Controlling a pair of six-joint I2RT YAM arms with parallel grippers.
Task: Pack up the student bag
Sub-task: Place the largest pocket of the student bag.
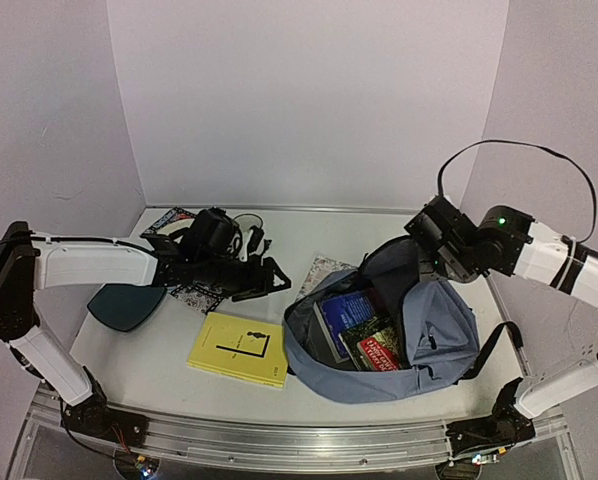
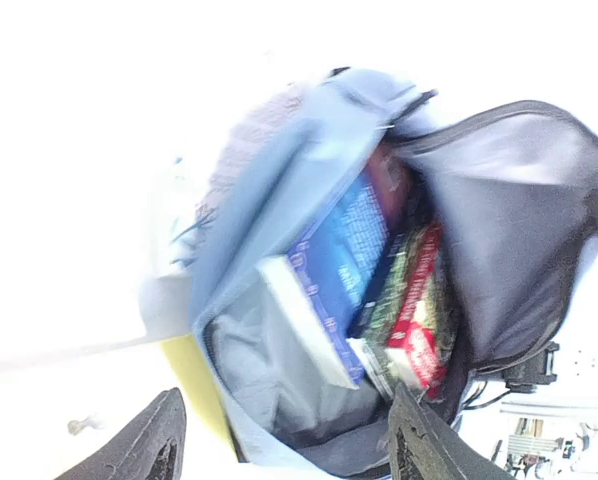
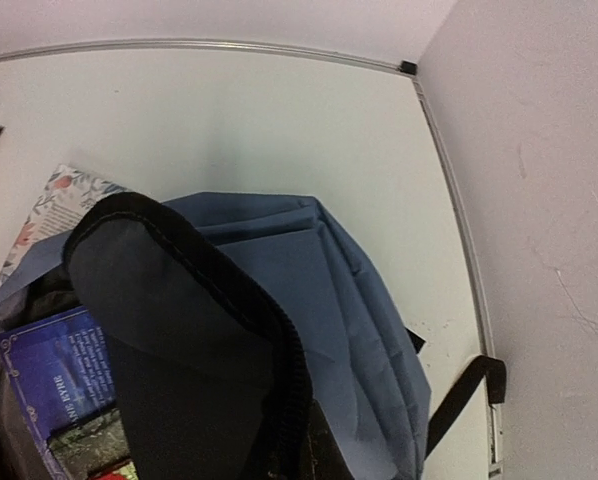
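The student bag lies open at centre right, a blue book and a red-green book inside. My right gripper is shut on the bag's dark zipper edge and holds the flap up. In the right wrist view the gripper pinches that edge, its fingertips mostly hidden by the flap. My left gripper is open and empty, just left of the bag's mouth. In the left wrist view its fingers stand wide apart before the open bag and the blue book.
A yellow book lies flat left of the bag. A floral notebook pokes out behind the bag, another lies under the left arm. A dark teal tray sits at the left. A black strap trails near the right wall.
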